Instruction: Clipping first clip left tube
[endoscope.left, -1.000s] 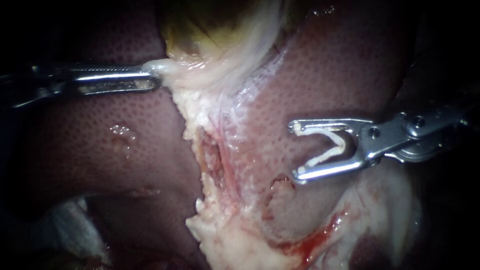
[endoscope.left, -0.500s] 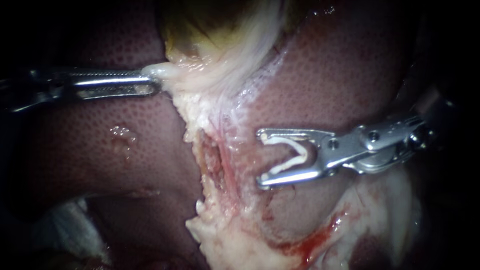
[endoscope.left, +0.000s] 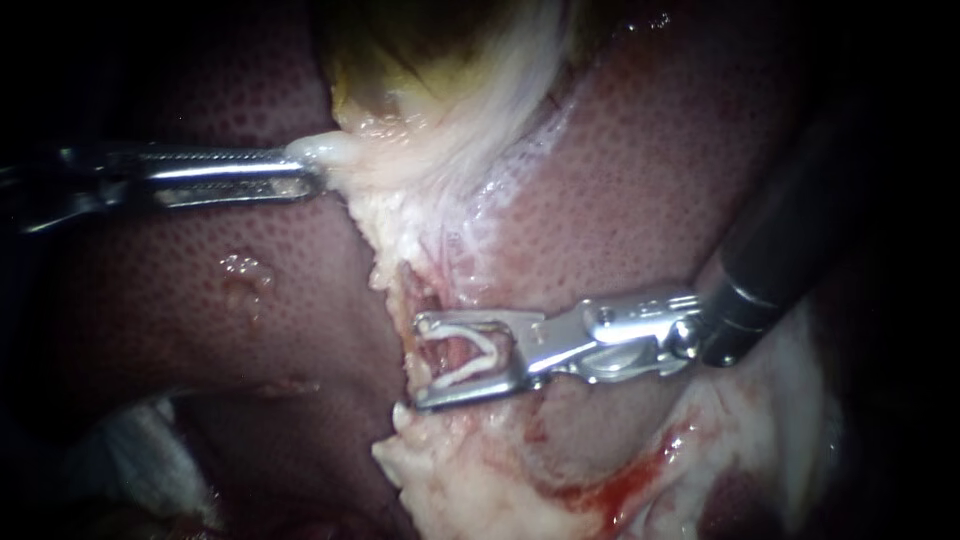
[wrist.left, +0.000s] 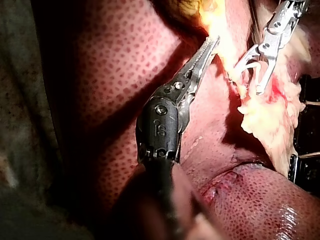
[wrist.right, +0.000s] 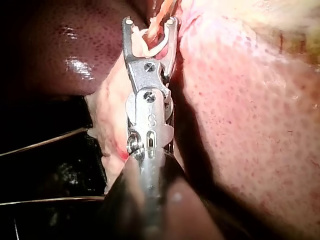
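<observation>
Centre of the endoscope frame: the right instrument (endoscope.left: 418, 362) reaches in from the right, its dark shaft slanting down from the upper right. Its jaws stand wide apart, carrying a white clip (endoscope.left: 472, 352) that touches both of them, its two legs spread in an open V. And there's the tube (endoscope.left: 452, 345), a thin pink strand running top to bottom just left of centre, sitting right at the tips of the jaws, not yet between the clip's legs. The clip isn't pinched onto it. The right wrist camera backs that up: the strand passes at the two jaw tips ahead of the instrument, with the clip curving behind it.

Over at the left edge, the left instrument (endoscope.left: 312, 168) lies almost level in the upper left of the frame. Its jaws are clamped on a pale fold (endoscope.left: 335, 150) at the foot of the gallbladder (endoscope.left: 420, 50), which sits yellow-green at top centre. From the left wrist camera, those long toothed jaws lie together on the same pale edge, with the right instrument and its clip off beyond and to one side.

The liver (endoscope.left: 650, 160), dark red and speckled, fills both sides. A ragged band of whitish fat (endoscope.left: 460, 480) runs down the middle, with a streak of blood (endoscope.left: 640, 468) at lower right.
</observation>
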